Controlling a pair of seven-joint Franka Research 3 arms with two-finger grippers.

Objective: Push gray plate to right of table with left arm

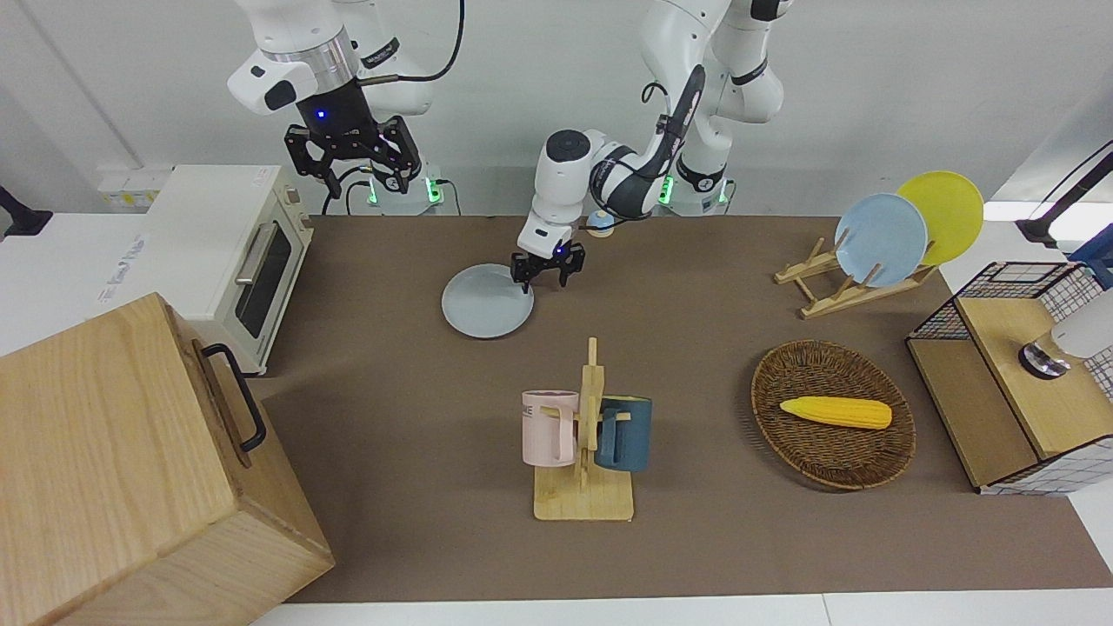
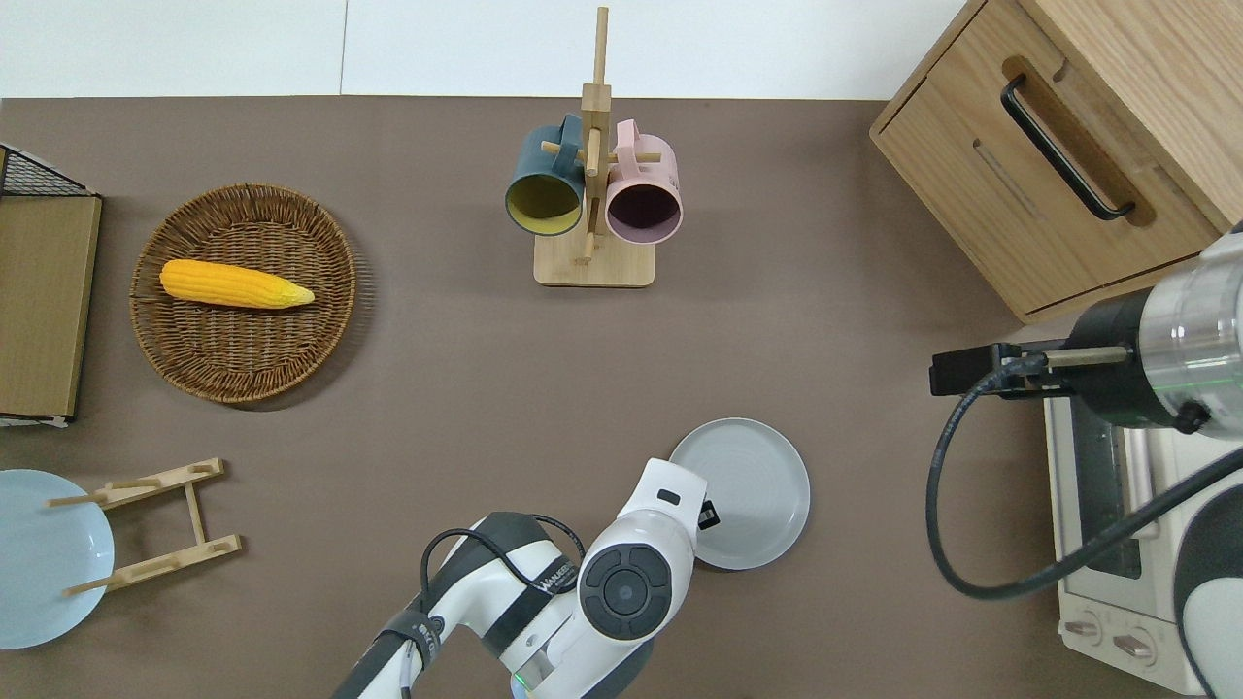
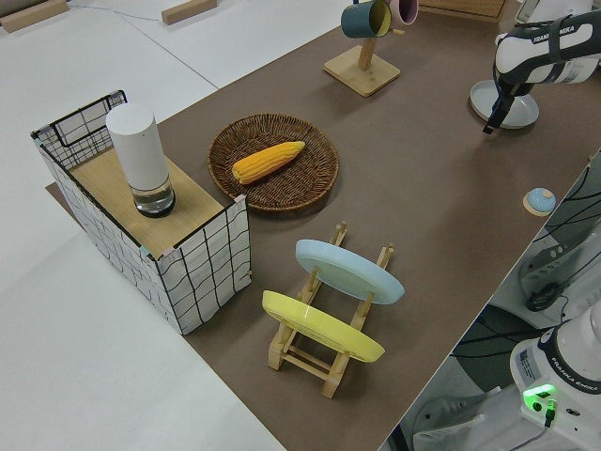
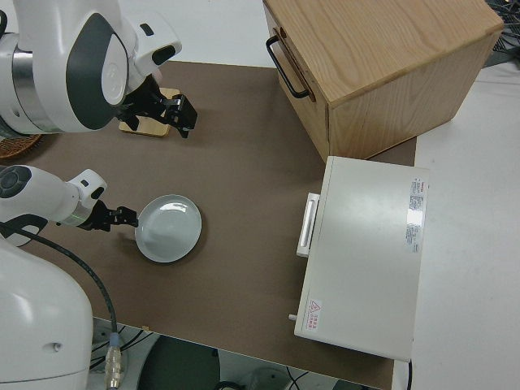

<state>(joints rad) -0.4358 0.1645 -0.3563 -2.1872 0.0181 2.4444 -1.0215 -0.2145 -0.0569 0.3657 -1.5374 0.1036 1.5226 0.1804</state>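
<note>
Brown and matte, the surface in the front view carries the gray plate flat on it, near the edge closest to the robots and toward the right arm's end. The left pincer is low at the plate's rim, on the side toward the left arm's end, its fingers wide apart and holding nothing. The right pincer is parked with its fingers spread. A mug rack with a pink mug and a blue mug stands farther from the robots than the plate, and a wicker basket holding a corn cob lies toward the left arm's end.

Seen from overhead, the left arm reaches in from the robots' edge and its wrist covers part of the plate's rim; the pincer itself is hidden beneath it. A toaster oven sits at the right arm's end.

From the left side view, the plate lies well along the surface, the pincer down beside its rim. A dish rack holds a light-blue plate and a yellow plate.

From the right side view, the left pincer meets the plate's edge, though true contact cannot be judged.
</note>
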